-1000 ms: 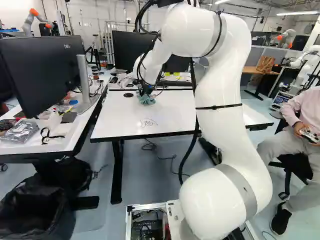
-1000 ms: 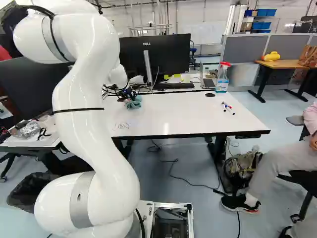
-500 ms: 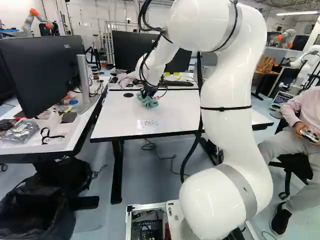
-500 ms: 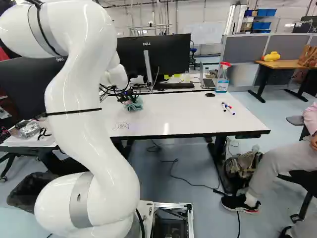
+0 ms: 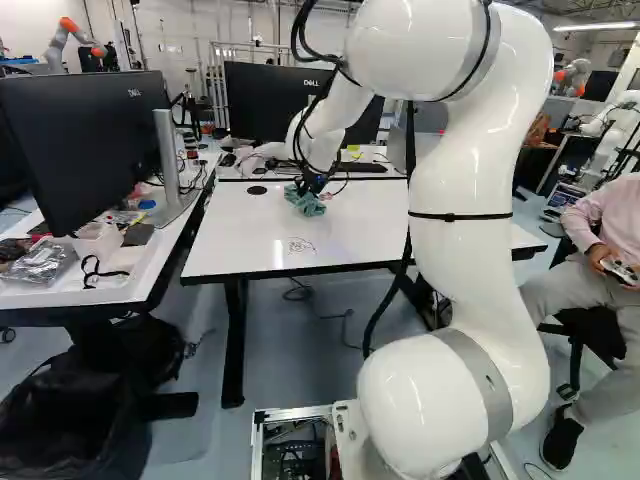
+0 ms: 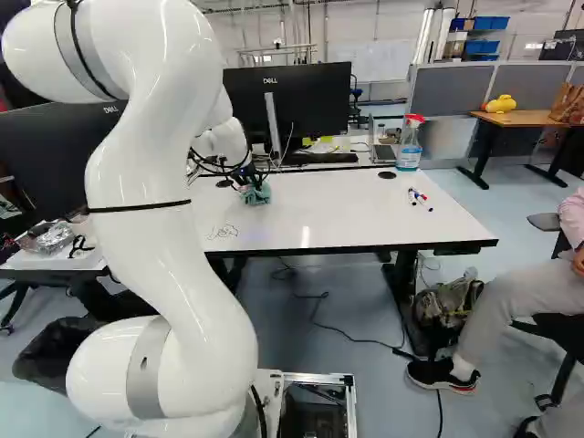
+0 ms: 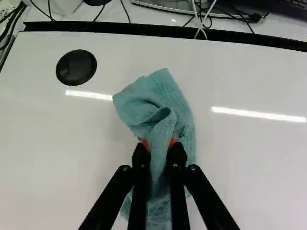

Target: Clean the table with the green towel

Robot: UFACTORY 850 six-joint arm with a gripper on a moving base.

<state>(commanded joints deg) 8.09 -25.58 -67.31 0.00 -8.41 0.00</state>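
You've got the white table dead ahead, approx. full width of the rt base view's middle. Your arm rises rt of ctr in the L base view, bends over up top & reaches down to the table's far L part. At the L of that view, a desk carries a big blk monitor; another monitor stands behind your table. Blk bag on the flr, bottom L, same view.

Your gripper is clamped on the towel: in the wrist view, orange pads of the gripper pinch a fold from both sides, w/ the rest bunched around & ahead of the tips. Towel's near the table's far edge, L part; can't tell how much of it touches the top.

Spray bottle stands upright by the far edge, rt part. Dk scribble sits between the towel & the table's near edge. One blk disc is near the towel, another just beside the bottle. Markers lie nearer you than the bottle.
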